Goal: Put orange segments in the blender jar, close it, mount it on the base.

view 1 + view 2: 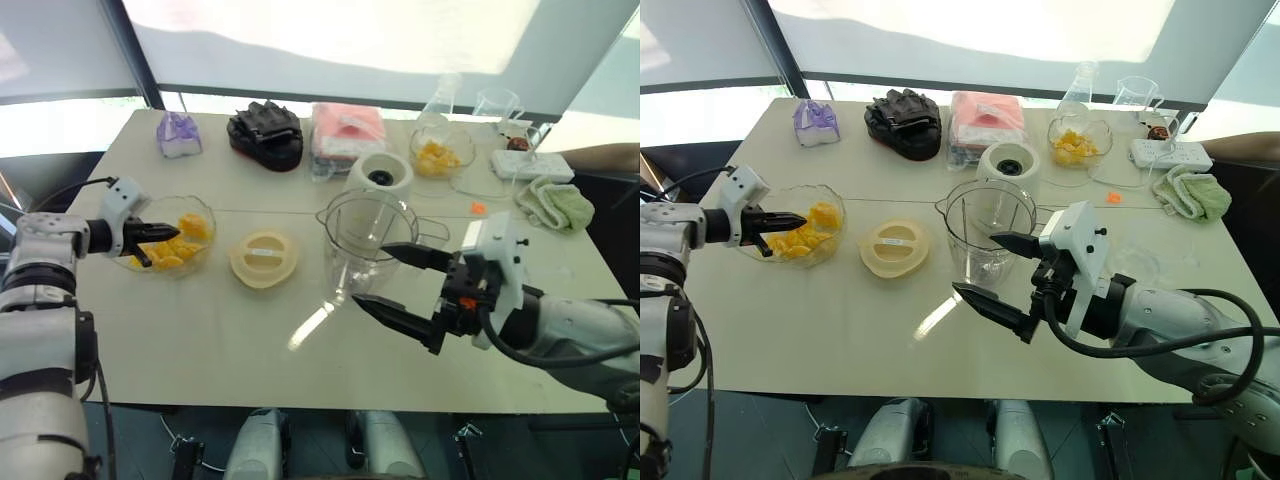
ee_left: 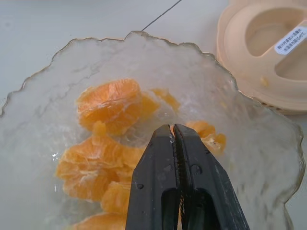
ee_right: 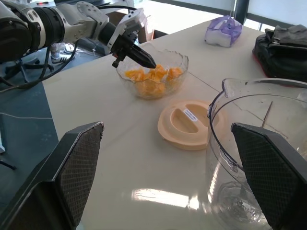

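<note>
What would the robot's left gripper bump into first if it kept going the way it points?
Probably the orange segments. The shut left gripper aims down into the glass bowl, with fruit just past its tips, though how near it is remains hard to judge.

Lid (image 1: 263, 258) lies between bowl (image 1: 199, 212) and blender jar (image 1: 368, 245).

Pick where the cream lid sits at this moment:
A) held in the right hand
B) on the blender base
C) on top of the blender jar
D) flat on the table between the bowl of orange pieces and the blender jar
D: the lid lies flat on the table, with the bowl of orange pieces on one side and the open-topped blender jar on the other.
</note>
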### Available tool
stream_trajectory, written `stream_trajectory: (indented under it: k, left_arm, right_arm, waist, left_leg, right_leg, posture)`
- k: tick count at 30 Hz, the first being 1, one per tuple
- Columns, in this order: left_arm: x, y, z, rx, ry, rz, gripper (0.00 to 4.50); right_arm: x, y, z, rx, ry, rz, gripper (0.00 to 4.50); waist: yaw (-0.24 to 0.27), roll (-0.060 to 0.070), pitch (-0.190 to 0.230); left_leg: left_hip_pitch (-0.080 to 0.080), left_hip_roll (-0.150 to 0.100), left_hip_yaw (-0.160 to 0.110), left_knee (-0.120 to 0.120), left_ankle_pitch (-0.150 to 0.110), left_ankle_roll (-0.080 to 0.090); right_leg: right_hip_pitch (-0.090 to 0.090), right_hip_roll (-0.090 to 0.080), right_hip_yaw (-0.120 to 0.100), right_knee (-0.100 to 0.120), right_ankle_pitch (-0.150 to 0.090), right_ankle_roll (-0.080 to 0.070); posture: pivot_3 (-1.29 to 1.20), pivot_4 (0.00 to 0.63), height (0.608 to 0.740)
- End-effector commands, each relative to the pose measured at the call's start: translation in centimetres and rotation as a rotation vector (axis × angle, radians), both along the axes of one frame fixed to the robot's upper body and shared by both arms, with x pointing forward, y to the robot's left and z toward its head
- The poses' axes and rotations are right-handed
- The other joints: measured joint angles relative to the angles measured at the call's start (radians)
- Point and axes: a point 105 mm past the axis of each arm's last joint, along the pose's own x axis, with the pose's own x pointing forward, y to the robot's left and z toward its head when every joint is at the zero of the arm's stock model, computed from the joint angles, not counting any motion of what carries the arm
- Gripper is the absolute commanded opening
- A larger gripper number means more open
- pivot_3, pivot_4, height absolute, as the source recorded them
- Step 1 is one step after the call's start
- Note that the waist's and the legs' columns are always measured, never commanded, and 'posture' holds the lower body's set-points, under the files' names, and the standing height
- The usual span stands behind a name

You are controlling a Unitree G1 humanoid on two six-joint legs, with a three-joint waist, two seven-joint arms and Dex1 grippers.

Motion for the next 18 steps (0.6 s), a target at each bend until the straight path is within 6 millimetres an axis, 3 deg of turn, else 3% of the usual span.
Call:
stream_trajectory:
  k: [1, 4, 6, 9, 12, 18]
  left_arm:
    - [-0.2, 0.9, 1.2, 0.061, -0.061, -0.009, 0.08]
    - [0.0, 0.6, 1.0, 0.262, -0.126, -0.088, 0.08]
    - [0.5, 0.0, 1.3, 0.338, -0.162, -0.133, 0.61]
    - [1.2, -0.9, 1.8, 0.431, -0.201, -0.187, 1.87]
    - [1.7, -1.7, 1.9, 0.508, -0.224, -0.233, 3.43]
    - [2.1, -2.8, 1.2, 0.627, -0.184, -0.319, 3.43]
  right_arm:
    - [0.0, 0.4, 0.6, 0.022, -0.046, 0.018, 4.5]
    - [0.1, 0.5, 0.6, 0.032, -0.049, 0.023, 4.5]
    - [0.2, 0.6, 0.6, 0.037, -0.051, 0.024, 4.5]
    - [0.1, 0.7, 0.5, 0.045, -0.05, 0.02, 4.5]
    - [-0.1, 0.7, 0.4, 0.052, -0.044, 0.011, 4.5]
    - [-0.5, 0.8, 0.5, 0.057, -0.044, 0.007, 4.5]
  waist:
    - [0.0, 0.0, 0.0]
    - [0.002, 0.0, 0.0]
    - [0.003, -0.001, 0.0]
    - [0.004, -0.002, -0.001]
    - [0.001, -0.002, -0.001]
    - [-0.001, -0.002, -0.001]
  left_leg:
    - [0.0, 0.0, 0.0, 0.0, 0.0, 0.0]
    - [0.0, 0.0, 0.0, 0.0, 0.0, 0.0]
    - [0.0, 0.0, 0.0, 0.001, 0.0, 0.0]
    - [0.0, 0.0, 0.0, 0.001, 0.0, 0.0]
    - [0.0, 0.0, 0.001, 0.001, 0.0, 0.0]
    - [0.0, 0.0, 0.002, 0.001, 0.0, 0.0]
  right_leg:
    - [0.0, 0.0, 0.0, 0.0, 0.0, 0.0]
    - [0.0, 0.0, 0.0, 0.0, 0.0, 0.0]
    - [0.0, -0.001, 0.0, 0.001, 0.0, 0.0]
    - [0.001, -0.001, 0.0, 0.001, 0.0, 0.0]
    - [0.001, -0.001, 0.0, 0.001, 0.0, 0.0]
    - [0.001, 0.0, 0.0, 0.001, 0.0, 0.0]
  posture:
    - [0.0, 0.15, 0.74]
    - [0.0, 0.15, 0.74]
    - [0.0, 0.15, 0.74]
    - [0.0, 0.15, 0.74]
    - [0.0, 0.15, 0.74]
    - [0.0, 0.15, 0.74]
